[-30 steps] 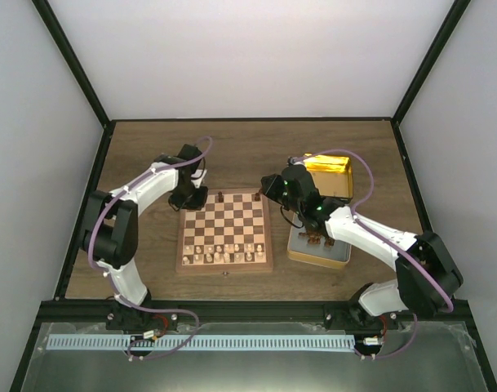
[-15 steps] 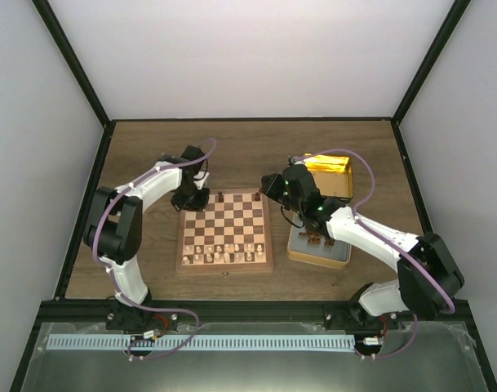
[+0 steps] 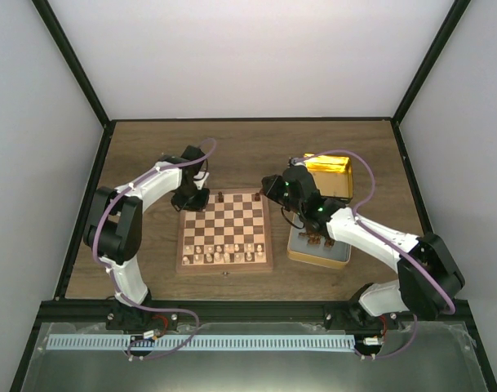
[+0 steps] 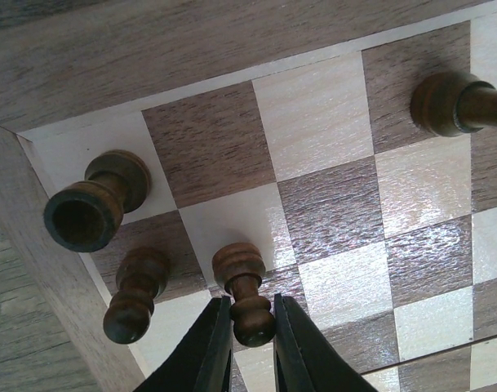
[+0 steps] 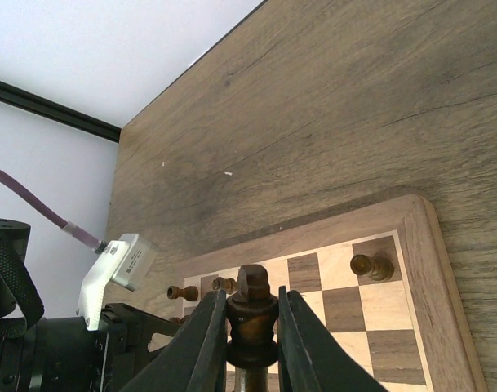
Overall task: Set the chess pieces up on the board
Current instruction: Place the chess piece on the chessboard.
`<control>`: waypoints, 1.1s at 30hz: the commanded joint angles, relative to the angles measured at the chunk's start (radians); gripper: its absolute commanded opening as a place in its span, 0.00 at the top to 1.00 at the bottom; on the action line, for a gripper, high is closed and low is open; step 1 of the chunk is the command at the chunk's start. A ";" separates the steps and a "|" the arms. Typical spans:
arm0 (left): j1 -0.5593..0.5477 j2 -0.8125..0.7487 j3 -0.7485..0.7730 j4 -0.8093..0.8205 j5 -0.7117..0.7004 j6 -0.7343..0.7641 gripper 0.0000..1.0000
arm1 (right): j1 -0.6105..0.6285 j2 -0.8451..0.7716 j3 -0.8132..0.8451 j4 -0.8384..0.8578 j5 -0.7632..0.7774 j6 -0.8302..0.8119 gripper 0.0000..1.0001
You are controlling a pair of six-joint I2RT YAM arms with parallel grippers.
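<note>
1. chess pieces (tiny dark brown turned-wood men) are only partly set up. a few stand along the far edge of the square wooden board with light and dark brown checks, and pale cream chessmen fill its near rows.
2. the left gripper works at the board's far-left corner, its jaws pinched on the head of a small dark brown pawn. the pawn's base appears to rest on the second row. a squat dark brown rook stands on the corner square, and a second pawn stands just beside the held one.
3. the right gripper hovers over the far-right side, clenched on a taller dark brown turned chessman that it holds clear of the squares.
4. left-side risk: if the pawn clings to one pad as the jaws part, it could tip into the second pawn or the rook, since all three stand close together.
5. right-side risk: the taller piece is gripped high on its body, so it may swivel or slip on the way down and land tilted (or off its square).
6. more dark shapes, probably pieces, lie in the gold rectangular metal tin just right of the board, so much of the task looks undone.
</note>
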 commanded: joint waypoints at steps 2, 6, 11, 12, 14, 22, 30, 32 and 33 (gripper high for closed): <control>-0.004 -0.024 0.026 0.011 0.005 -0.003 0.85 | 0.005 -0.025 -0.002 0.006 0.014 0.001 0.88; -0.004 -0.034 0.028 0.012 -0.002 -0.004 0.82 | 0.005 -0.026 -0.004 0.006 0.013 0.001 0.89; -0.003 -0.044 0.031 0.013 0.001 -0.006 0.78 | 0.007 -0.024 -0.003 0.008 0.011 -0.001 0.89; -0.004 -0.047 0.032 0.013 0.006 -0.006 0.78 | 0.006 -0.025 -0.003 0.007 0.011 -0.003 0.88; -0.003 -0.053 0.039 0.011 0.011 -0.006 0.77 | 0.006 -0.023 -0.004 0.011 0.009 -0.009 0.88; 0.002 -0.171 0.056 0.076 0.068 -0.029 0.70 | 0.005 -0.044 -0.048 0.171 -0.076 -0.196 0.89; 0.029 -0.433 -0.186 0.564 0.381 -0.247 0.59 | -0.011 -0.101 -0.134 0.473 -0.311 -0.434 0.88; 0.028 -0.490 -0.289 0.750 0.480 -0.326 0.56 | -0.011 -0.083 -0.123 0.507 -0.356 -0.419 0.88; 0.027 -0.513 -0.333 0.831 0.525 -0.369 0.55 | -0.011 -0.071 -0.112 0.529 -0.374 -0.403 0.88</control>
